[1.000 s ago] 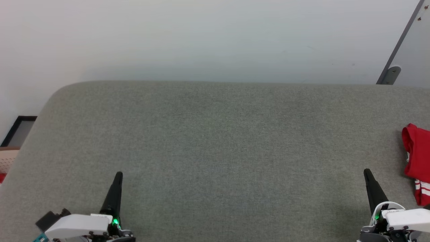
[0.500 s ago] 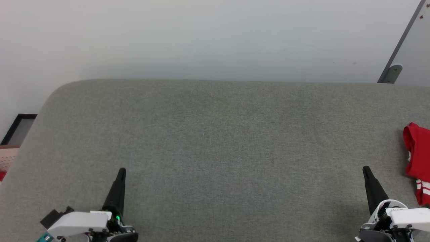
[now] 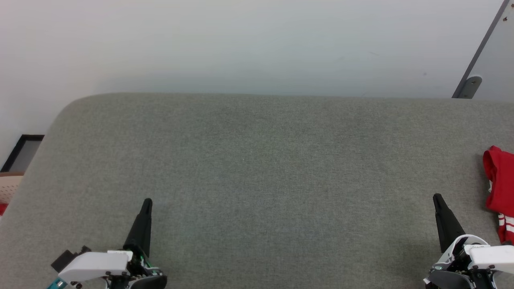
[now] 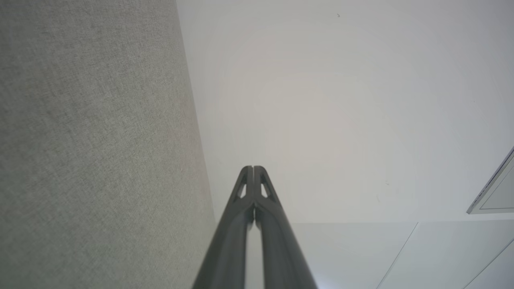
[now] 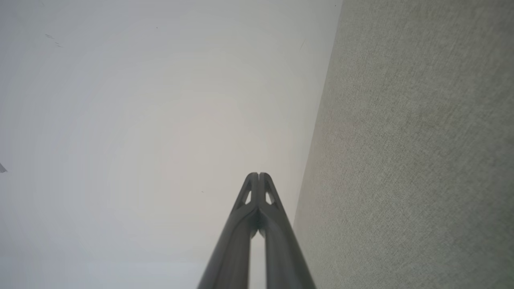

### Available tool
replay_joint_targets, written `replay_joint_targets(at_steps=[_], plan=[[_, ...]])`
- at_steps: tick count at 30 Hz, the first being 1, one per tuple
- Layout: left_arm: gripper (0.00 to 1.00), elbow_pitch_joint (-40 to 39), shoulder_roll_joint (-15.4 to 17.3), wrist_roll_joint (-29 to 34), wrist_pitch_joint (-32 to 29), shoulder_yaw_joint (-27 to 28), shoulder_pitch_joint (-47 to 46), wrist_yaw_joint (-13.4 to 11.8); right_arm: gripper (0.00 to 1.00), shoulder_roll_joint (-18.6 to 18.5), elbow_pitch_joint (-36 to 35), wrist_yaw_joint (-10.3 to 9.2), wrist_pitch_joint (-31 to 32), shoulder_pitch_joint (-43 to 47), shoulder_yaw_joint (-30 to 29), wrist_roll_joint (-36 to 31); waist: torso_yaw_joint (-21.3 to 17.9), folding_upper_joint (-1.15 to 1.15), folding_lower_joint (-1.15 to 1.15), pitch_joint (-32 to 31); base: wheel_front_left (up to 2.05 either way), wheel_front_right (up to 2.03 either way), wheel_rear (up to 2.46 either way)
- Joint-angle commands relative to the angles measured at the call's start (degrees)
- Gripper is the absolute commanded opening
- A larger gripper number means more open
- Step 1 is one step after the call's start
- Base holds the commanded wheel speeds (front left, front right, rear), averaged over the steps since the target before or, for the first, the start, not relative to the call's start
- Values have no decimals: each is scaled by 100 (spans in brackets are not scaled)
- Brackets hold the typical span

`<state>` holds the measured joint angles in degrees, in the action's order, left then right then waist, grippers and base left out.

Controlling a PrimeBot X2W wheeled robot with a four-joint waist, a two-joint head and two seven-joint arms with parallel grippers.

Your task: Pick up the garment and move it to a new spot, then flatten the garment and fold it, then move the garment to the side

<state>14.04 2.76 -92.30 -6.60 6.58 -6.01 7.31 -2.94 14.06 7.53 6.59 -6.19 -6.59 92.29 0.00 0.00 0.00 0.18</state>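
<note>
1. The red T-shirt (image 3: 499,180), white stripes showing at its lower end, is seen folded on the right part of the grey fabric surface (image 3: 257,160).
2. The left pincer (image 3: 147,202) is seen pressed together and empty, near the surface's near-left corner.
3. The right pincer (image 3: 437,197) is likewise pressed together and empty, near the T-shirt but apart from it.

The left gripper (image 3: 147,202) and the right gripper (image 3: 437,197) sit low over a big grey cloth top (image 3: 257,160), far apart, each with its fingers pressed together. The red garment (image 3: 500,188) lies folded at the right edge, near the right gripper but not touching it.
</note>
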Motion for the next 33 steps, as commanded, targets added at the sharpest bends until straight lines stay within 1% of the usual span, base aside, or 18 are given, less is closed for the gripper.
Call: replay_joint_targets(at_steps=[1,33], plan=[[0,7,0,-11,-18,11,-52,32,0,21,-15,-8,14,-12,2,21,0,0,0,0,0,0,0],[0,6,1,-15,-14,9,-50,32,0,20,-15,-8,12,-12,4,22,0,0,0,0,0,0,0]])
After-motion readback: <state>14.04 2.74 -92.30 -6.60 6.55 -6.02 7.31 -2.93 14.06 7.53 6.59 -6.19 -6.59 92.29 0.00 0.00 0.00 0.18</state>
